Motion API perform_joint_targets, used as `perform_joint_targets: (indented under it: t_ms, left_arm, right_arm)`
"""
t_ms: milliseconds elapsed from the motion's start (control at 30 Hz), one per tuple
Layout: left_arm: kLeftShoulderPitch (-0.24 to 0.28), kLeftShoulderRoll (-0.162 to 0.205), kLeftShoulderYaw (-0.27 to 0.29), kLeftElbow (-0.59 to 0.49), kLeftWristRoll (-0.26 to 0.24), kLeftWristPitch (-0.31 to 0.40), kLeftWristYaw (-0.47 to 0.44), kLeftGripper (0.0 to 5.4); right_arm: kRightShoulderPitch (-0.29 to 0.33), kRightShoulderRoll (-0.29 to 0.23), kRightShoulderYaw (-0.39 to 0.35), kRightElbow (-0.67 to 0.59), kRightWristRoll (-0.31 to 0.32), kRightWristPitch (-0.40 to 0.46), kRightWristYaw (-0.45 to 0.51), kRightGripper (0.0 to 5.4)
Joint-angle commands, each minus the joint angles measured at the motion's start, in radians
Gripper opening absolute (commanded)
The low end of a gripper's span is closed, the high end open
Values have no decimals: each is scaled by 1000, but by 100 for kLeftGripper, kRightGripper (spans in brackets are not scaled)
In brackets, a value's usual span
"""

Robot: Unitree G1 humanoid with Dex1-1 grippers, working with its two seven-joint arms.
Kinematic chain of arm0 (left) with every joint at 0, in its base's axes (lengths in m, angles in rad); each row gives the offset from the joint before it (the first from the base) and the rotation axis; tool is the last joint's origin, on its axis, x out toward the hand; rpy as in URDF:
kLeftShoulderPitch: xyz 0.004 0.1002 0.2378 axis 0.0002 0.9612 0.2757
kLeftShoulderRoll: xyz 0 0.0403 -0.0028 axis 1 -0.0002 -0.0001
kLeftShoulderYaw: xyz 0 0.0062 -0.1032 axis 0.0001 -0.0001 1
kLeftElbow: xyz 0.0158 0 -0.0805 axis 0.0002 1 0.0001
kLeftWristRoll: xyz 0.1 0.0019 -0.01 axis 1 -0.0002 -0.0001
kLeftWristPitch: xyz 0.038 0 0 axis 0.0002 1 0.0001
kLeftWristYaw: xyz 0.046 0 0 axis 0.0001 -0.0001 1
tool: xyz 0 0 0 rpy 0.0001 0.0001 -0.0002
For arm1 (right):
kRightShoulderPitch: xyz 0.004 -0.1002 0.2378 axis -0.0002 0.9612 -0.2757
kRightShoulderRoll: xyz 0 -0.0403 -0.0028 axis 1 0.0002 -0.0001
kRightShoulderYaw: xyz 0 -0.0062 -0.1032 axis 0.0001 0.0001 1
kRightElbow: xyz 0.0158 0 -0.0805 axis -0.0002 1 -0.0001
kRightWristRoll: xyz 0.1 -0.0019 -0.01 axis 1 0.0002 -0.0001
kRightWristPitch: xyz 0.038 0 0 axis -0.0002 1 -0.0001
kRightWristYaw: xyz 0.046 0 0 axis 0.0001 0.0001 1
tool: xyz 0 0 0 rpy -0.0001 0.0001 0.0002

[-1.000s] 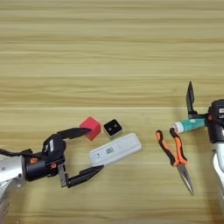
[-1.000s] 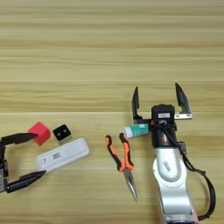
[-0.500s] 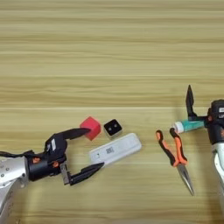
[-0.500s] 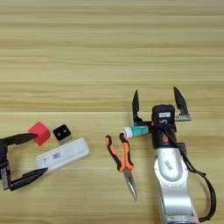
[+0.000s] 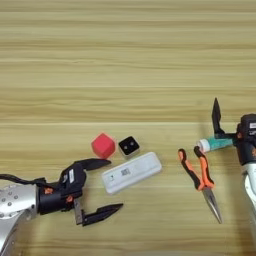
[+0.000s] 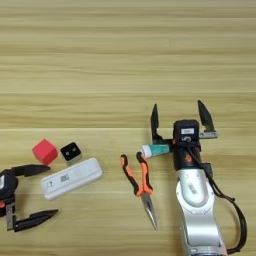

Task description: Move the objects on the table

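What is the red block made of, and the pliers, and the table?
The red block looks like matte foam or plastic: flat colour, no shine. The pliers seem to have grey metal tips with orange-and-black rubbery or plastic handles. The table looks like wood, with light-brown grain stripes, though it could be a printed surface.

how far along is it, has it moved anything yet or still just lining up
Nothing looks moved yet: all five objects lie on the table. In hand: the open left gripper sits just short of the white device, and the open right gripper stands over the teal tube. Left: the red cube, black cube and pliers, all untouched.
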Motion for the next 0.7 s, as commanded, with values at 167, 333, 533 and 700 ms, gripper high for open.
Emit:
perform_joint_targets:
  t_ms: [167, 333, 533, 700]
  left_arm:
    - [-33, 21, -41, -10, 98, 30, 61, 537]
    - [-63, 26, -58, -5, 114, 58, 64, 537]
    - [-91, 33, -65, 19, 123, 65, 61, 537]
    - [-113, 33, -61, 43, 135, 76, 72, 537]
  right_arm:
    - [-4, 11, 5, -12, 8, 12, 4, 540]
    - [-3, 15, 10, -16, 5, 13, 3, 540]
    - [1, 21, 15, -22, 1, 15, 1, 540]
    - [3, 23, 18, -27, -7, 14, 0, 540]
